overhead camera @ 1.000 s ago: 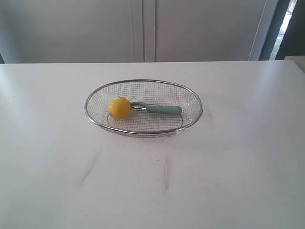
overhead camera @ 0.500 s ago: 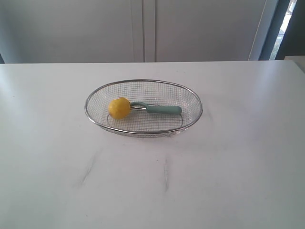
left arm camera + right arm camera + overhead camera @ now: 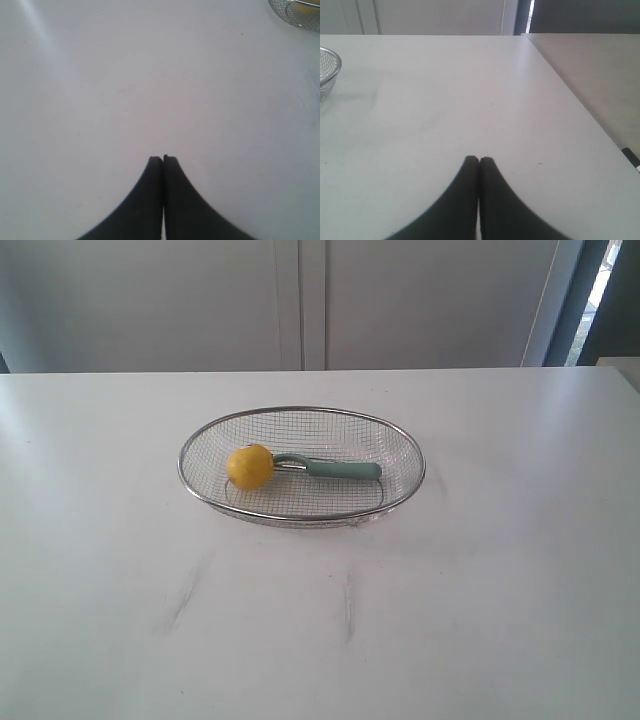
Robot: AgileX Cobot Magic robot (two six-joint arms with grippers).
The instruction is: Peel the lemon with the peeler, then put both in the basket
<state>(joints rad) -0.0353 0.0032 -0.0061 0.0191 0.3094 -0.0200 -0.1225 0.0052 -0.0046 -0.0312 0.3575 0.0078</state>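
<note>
The silver wire basket (image 3: 400,445) stands in the middle of the white table. Inside it lies the yellow lemon (image 3: 249,466) at the left end, touching the silver head of the peeler (image 3: 340,469), whose teal handle points right. Neither arm shows in the exterior view. My left gripper (image 3: 163,159) is shut on nothing over bare table, with the basket's rim (image 3: 295,12) far off at a corner of that view. My right gripper (image 3: 479,160) is also shut and empty, and the basket's edge (image 3: 331,70) sits well away from it.
Faint dark scuff marks (image 3: 185,595) streak the table in front of the basket. The table's edge (image 3: 580,100) runs beside my right gripper, with a second pale surface beyond it. Grey cabinet doors (image 3: 300,300) stand behind the table.
</note>
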